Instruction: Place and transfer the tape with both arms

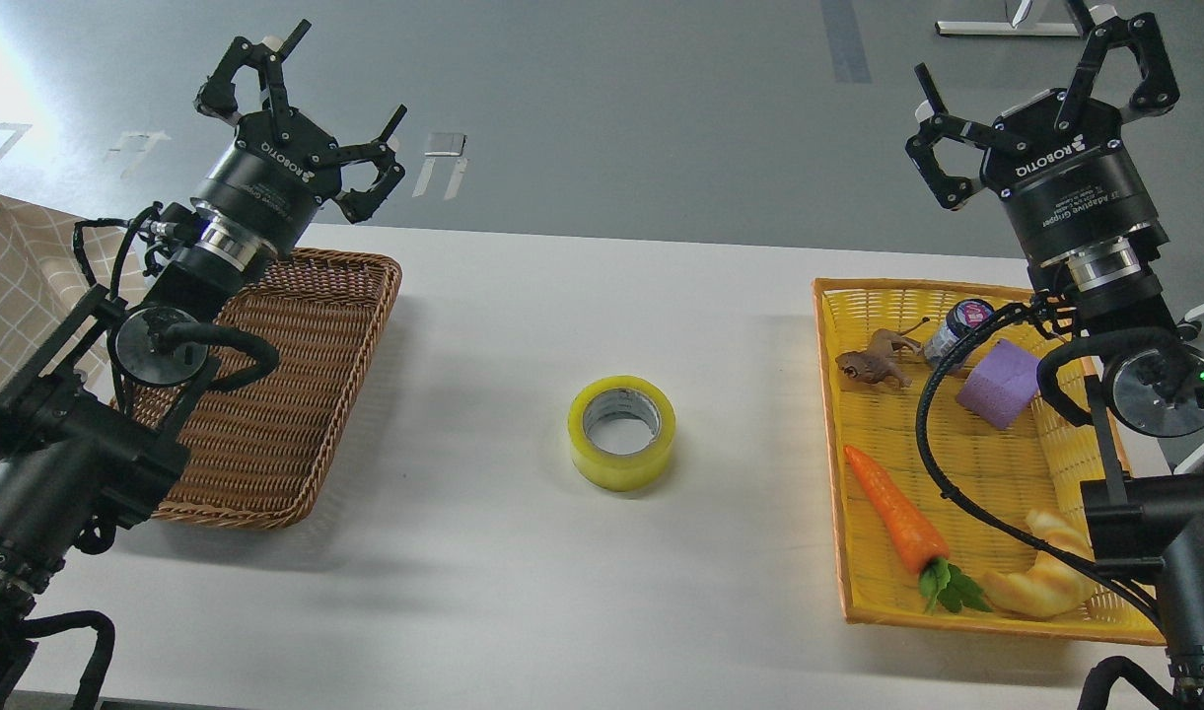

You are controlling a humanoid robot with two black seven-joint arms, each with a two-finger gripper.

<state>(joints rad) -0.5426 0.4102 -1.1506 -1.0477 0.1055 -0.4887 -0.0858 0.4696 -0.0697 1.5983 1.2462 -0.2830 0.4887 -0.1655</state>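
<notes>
The roll of yellow tape (621,432) lies flat on the white table (582,296), in the middle, with its grey-white core facing up. My left gripper (301,104) is open and empty, raised above the far corner of the brown wicker basket (276,394), well left of the tape. My right gripper (1040,94) is open and empty, raised above the far edge of the yellow basket (956,463), well right of the tape. Neither gripper touches the tape.
The yellow basket holds a brown toy animal (870,365), a small jar (955,333), a purple block (998,383), a toy carrot (897,523) and a croissant (1045,580). The brown basket holds nothing that shows. A checked cloth (15,286) lies at the far left.
</notes>
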